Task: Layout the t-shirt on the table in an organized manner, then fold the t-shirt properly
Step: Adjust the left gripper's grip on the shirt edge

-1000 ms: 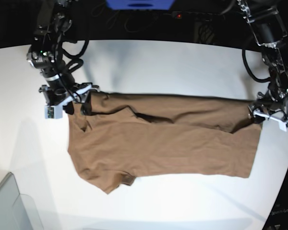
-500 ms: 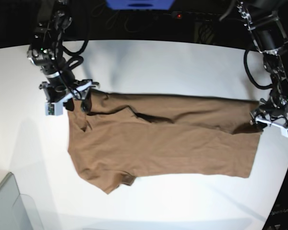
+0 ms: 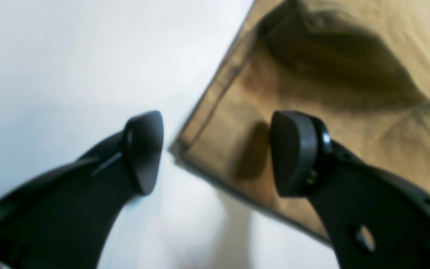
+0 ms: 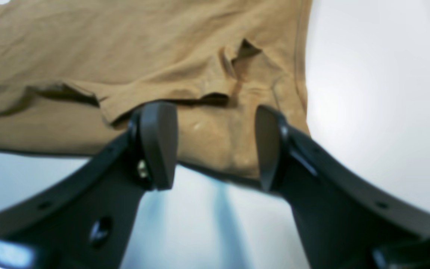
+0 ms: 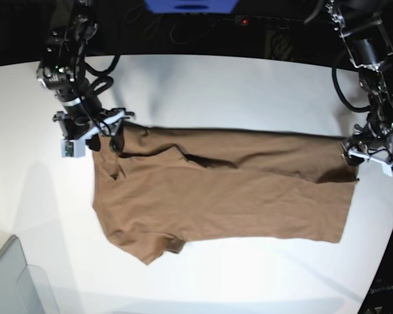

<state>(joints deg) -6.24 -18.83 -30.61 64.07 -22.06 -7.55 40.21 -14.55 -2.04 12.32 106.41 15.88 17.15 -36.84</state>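
My left gripper (image 3: 215, 153) hangs with its jaws apart and nothing between them, straddling the hem corner of the t-shirt (image 5: 223, 190): in the left wrist view one pad floats over bare white table (image 5: 203, 85), the other over tan cloth, and the corner's edge sits in the gap, below the tips rather than pinched. My right gripper (image 4: 215, 145) is likewise spread and empty, poised over the shoulder end, where a loose flap of fabric lies folded back just beyond the tips. The t-shirt rests flat on the table with its long axis running side to side across the base view, collar and sleeve end toward my right arm, bottom hem toward my left, so each gripper (image 5: 370, 156) (image 5: 98, 131) sits at one far corner of the same upper edge. That upper band is doubled over on itself, leaving a dark crease along the middle, and the near sleeve (image 5: 154, 245) pokes out at the lower edge. I judge the layout step unfinished: the next move turns on both arms closing on their corners and drawing apart along that long axis to flatten the fold. A grey translucent bin (image 5: 13, 281) sits well apart at the near corner.
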